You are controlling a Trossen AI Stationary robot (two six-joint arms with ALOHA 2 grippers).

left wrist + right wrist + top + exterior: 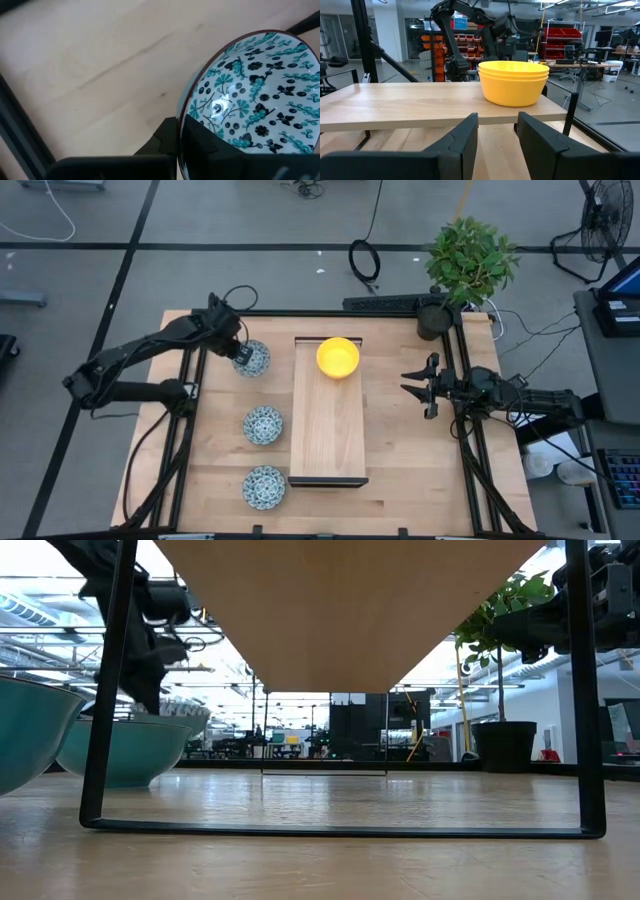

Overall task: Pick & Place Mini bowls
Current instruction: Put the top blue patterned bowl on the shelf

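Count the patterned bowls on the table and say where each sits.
3, in a column left of the wooden tray: far patterned bowl, gripped at its rim by the left hand; middle bowl; near bowl.

Yellow bowls [338,357], blue-green patterned bowls [263,424]

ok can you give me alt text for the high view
Overhead view: the left gripper is shut on the rim of the farthest of three patterned mini bowls lined up left of a long wooden tray. A stack of yellow mini bowls sits at the tray's far end, and the right gripper waits open to the tray's right.
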